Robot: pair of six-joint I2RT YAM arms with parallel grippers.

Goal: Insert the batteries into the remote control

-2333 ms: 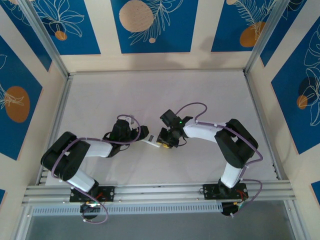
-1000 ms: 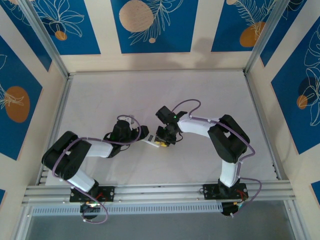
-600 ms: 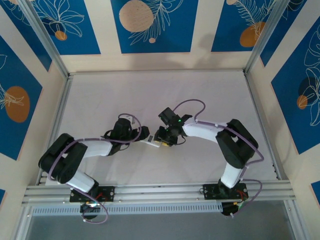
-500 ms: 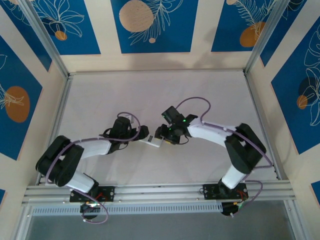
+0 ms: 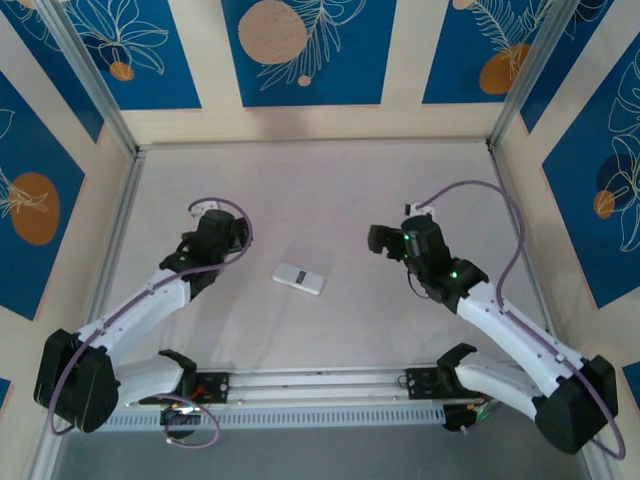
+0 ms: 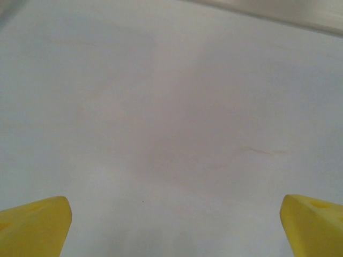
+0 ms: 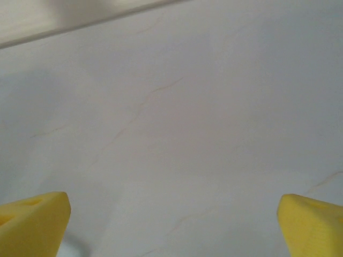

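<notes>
the remote control (image 5: 298, 277) lies flat on the table (image 5: 330, 180), just below the middle of the overhead frame, its long axis running from upper left to lower right. it sits between my hands, right of my left gripper (image 5: 215, 238) and left of my right gripper (image 5: 388, 240), about equally near both and touching neither. both grippers are spread wide and empty. half a second ago they crowded the remote; now they're well apart from it, and it has barely shifted.
</notes>
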